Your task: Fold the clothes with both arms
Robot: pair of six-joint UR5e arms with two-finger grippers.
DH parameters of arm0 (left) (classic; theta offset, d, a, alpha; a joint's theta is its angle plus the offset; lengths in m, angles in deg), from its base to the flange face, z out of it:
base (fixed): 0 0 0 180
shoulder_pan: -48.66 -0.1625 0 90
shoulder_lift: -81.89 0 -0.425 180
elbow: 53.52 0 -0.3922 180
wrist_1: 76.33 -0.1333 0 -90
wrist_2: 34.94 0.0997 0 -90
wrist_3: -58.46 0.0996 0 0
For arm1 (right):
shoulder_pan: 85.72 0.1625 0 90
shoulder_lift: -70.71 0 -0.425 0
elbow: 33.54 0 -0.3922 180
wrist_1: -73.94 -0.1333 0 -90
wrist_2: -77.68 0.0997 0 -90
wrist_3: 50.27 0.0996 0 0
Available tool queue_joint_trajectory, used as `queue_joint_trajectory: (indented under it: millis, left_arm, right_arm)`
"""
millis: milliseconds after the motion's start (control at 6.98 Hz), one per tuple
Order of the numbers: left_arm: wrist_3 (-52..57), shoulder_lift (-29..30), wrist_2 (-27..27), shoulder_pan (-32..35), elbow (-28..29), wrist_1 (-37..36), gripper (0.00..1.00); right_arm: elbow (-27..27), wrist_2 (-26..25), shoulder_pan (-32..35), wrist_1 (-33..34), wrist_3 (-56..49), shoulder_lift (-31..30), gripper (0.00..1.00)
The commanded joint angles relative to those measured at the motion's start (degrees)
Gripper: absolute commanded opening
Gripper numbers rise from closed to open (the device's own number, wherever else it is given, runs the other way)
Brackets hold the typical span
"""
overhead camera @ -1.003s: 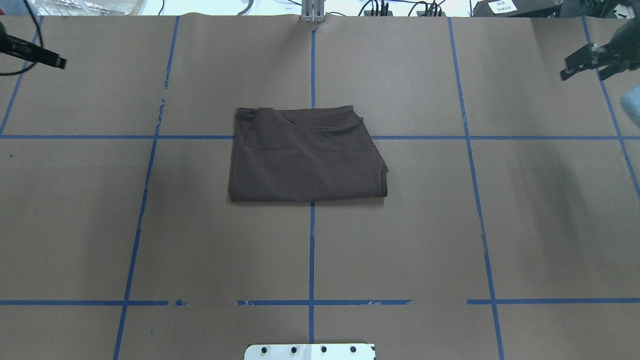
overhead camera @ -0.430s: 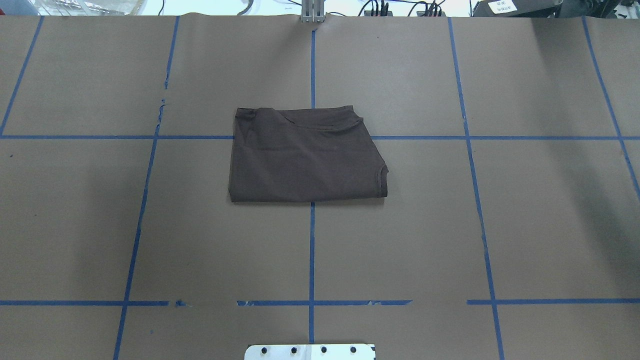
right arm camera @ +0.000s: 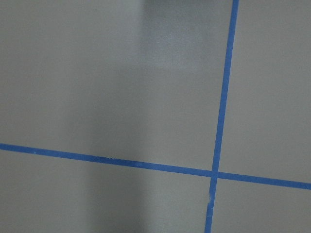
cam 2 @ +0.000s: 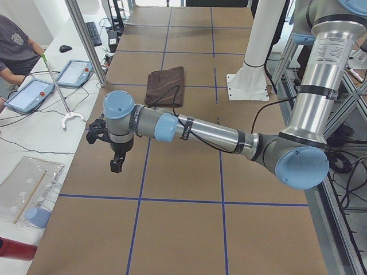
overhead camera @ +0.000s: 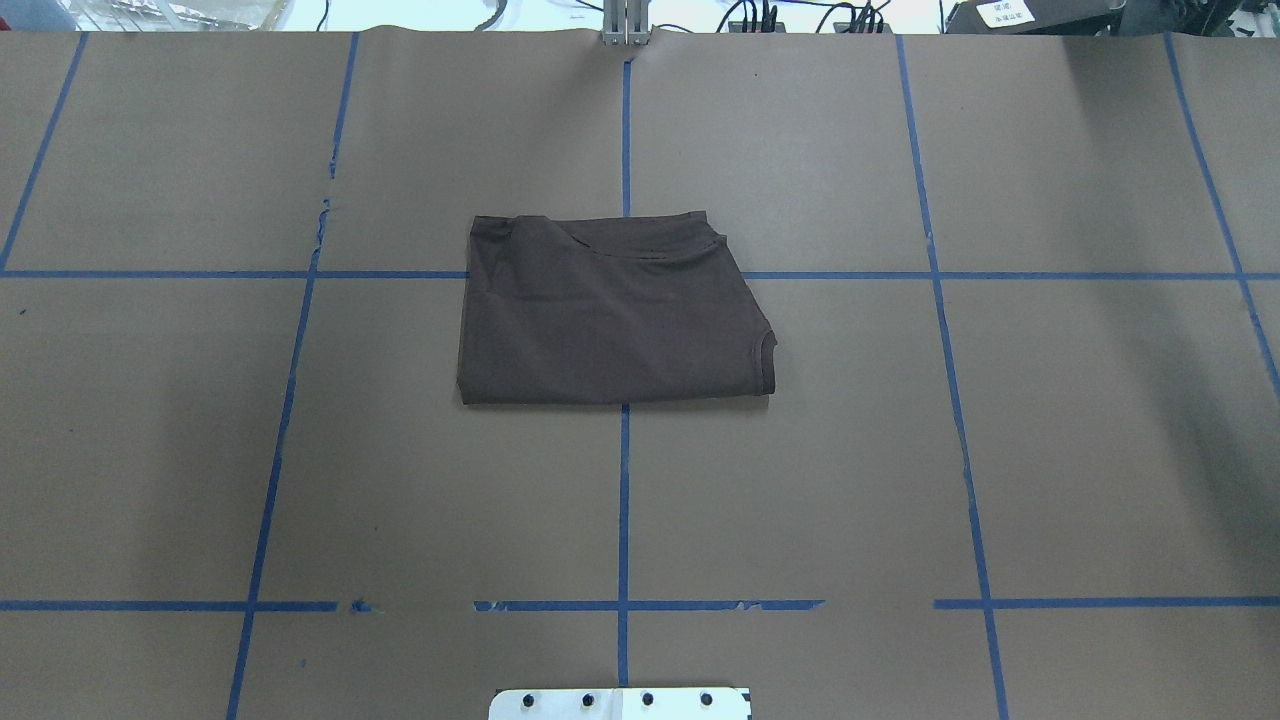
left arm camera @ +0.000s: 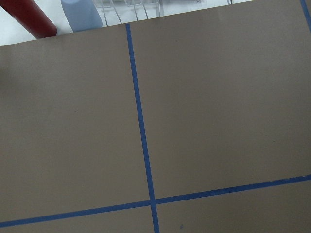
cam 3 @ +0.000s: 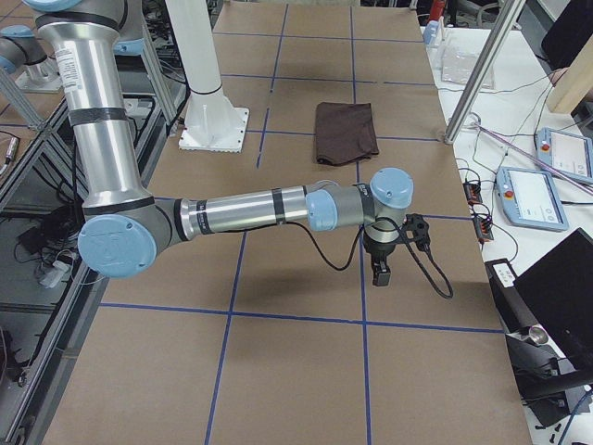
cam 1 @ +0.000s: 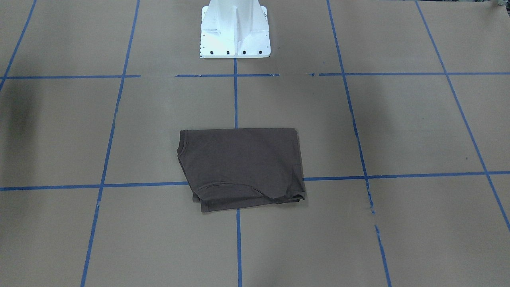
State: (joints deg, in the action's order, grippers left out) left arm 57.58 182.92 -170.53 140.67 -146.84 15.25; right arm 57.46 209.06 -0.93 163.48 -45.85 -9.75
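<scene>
The dark brown-grey T-shirt (overhead camera: 610, 315) lies folded into a compact rectangle at the table's middle, collar edge toward the far side; it also shows in the front view (cam 1: 241, 167) and both side views (cam 2: 166, 86) (cam 3: 345, 132). No gripper touches it. My left gripper (cam 2: 116, 163) hangs over the table far out at my left end, pointing down; I cannot tell if it is open. My right gripper (cam 3: 381, 272) hangs likewise at my right end; I cannot tell its state. Both wrist views show brown paper and blue tape.
The white pedestal (cam 1: 235, 32) stands at my side of the table. Blue tape lines grid the brown paper. An aluminium post (cam 2: 86, 40), control tablets (cam 2: 28, 94) and a person's arm (cam 2: 14, 51) are beyond the far edge. A red cylinder (left arm camera: 29, 17) lies off the paper.
Both grippers were at the overhead view's upper corners a second ago; they have moved outward and left that view. The shirt has not moved.
</scene>
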Motion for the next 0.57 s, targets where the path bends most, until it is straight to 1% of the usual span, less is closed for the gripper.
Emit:
queue_joint_trajectory:
  millis: [0,143,430]
  left_arm:
    - [-0.35,-3.47,-0.72,-0.16,-3.09,2.63,1.00]
    - [-0.44,-3.56,-0.72,-0.16,-2.84,2.20,1.00]
    - [-0.44,-3.48,-0.81,-0.42,-2.66,1.93,1.00]
  right_arm:
    - [-0.20,-0.59,-0.67,-0.07,0.06,0.12,1.00]
    - [-0.29,-1.99,-1.28,0.36,0.15,0.30,1.00]
    - [0.58,-1.04,-1.29,5.79,0.15,0.65,1.00]
